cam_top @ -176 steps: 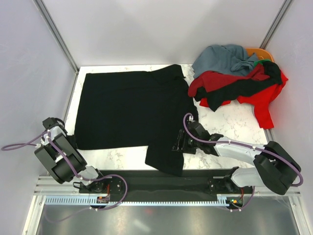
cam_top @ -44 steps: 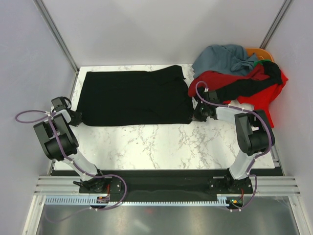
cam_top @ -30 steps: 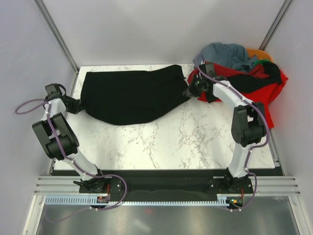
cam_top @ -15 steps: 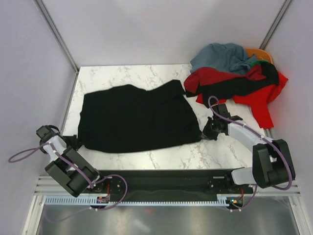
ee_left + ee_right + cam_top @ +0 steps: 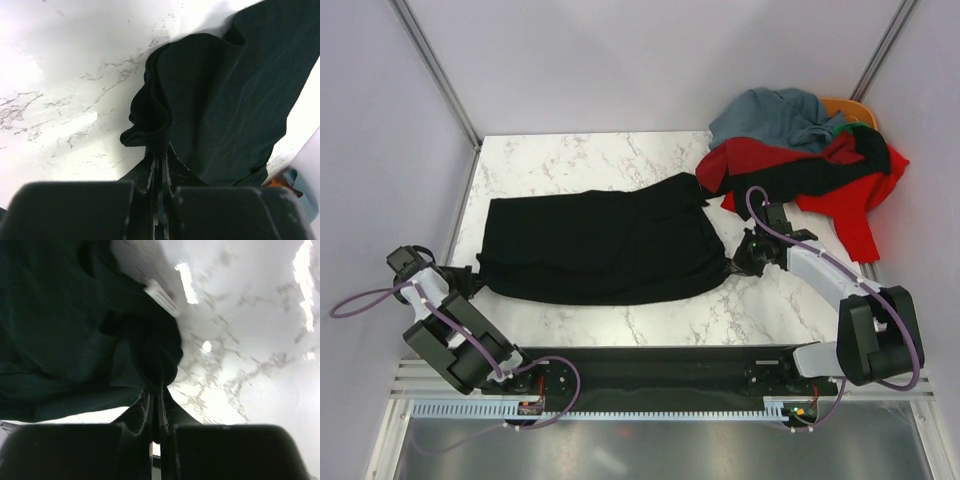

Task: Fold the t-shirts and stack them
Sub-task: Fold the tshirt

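A plain black t-shirt (image 5: 600, 245), folded into a wide band, lies stretched across the middle of the marble table (image 5: 570, 160). My left gripper (image 5: 470, 278) is shut on its left end, where the cloth (image 5: 210, 105) bunches between the jaws (image 5: 160, 155). My right gripper (image 5: 735, 265) is shut on its right end, and the black cloth (image 5: 75, 325) is pinched there too (image 5: 160, 390). A heap of other t-shirts sits at the back right: a grey-blue one (image 5: 775, 115), a red one (image 5: 850, 200), a black one (image 5: 810, 175), with orange (image 5: 850, 105) and green (image 5: 848, 127) showing behind.
Metal posts and pale walls close in the table on three sides. A white label (image 5: 162, 296) sticks out of the black cloth in the right wrist view. Purple cables trail from both arms.
Both grippers have raised the ends of the black t-shirt a little and moved slightly toward the far side; half a second ago it looked much the same between them.
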`<state>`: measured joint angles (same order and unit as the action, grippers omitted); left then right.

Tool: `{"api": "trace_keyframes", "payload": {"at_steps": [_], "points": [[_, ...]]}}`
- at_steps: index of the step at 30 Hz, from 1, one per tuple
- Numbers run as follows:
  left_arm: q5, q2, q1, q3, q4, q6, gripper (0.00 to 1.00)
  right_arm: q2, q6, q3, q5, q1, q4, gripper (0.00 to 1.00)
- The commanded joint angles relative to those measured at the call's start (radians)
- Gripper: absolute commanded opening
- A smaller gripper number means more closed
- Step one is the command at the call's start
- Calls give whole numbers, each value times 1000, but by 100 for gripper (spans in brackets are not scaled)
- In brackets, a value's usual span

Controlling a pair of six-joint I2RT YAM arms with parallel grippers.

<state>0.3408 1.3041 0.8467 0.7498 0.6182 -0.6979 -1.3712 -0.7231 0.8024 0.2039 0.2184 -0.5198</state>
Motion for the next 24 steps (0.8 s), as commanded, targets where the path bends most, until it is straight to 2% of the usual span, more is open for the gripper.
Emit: {"api": "trace_keyframes", "payload": {"at_steps": [1,5,8,9,10,11,12,13,14,15,18,20,21,22,23,24], "points": [[-29,-49,-1,-21,-12,31,2,62,-25,-81,-44,-1,9,0],[-13,-68,-4,-79,-64,6,2,43,-84,-178,4,2,95,0],[9,33,-40,-80,-95,-53,2,-132,-104,-65,32,25,139,0],[65,84,-61,-28,-97,-77,2,-193,-98,7,64,39,109,0],[102,171,-93,18,-94,-93,2,-316,-87,203,81,48,71,0],[133,216,-169,149,-71,-104,2,-377,-50,330,97,59,22,0],[173,245,-210,233,-7,-100,2,-429,-26,621,91,77,-112,0],[182,260,-242,319,33,-88,2,-496,-10,771,77,81,-181,0],[182,238,-289,480,52,-68,2,-502,-4,905,59,82,-219,0],[144,204,-302,550,61,-61,2,-493,-6,1099,43,85,-227,0],[9,9,-301,718,74,-90,2,-415,-27,1265,-61,70,-235,0],[4,-46,-272,799,127,-66,2,-315,-39,1207,-75,53,-214,0],[-43,-52,-274,812,167,-39,2,-272,-39,1073,-78,50,-186,0],[-55,-75,-273,781,160,-38,2,-179,-41,986,-77,52,-151,0],[-66,-107,-256,675,149,-41,2,-137,-41,897,-71,52,-119,0],[-60,-159,-249,611,132,-41,2,-102,-44,735,-64,49,-68,0]]}}
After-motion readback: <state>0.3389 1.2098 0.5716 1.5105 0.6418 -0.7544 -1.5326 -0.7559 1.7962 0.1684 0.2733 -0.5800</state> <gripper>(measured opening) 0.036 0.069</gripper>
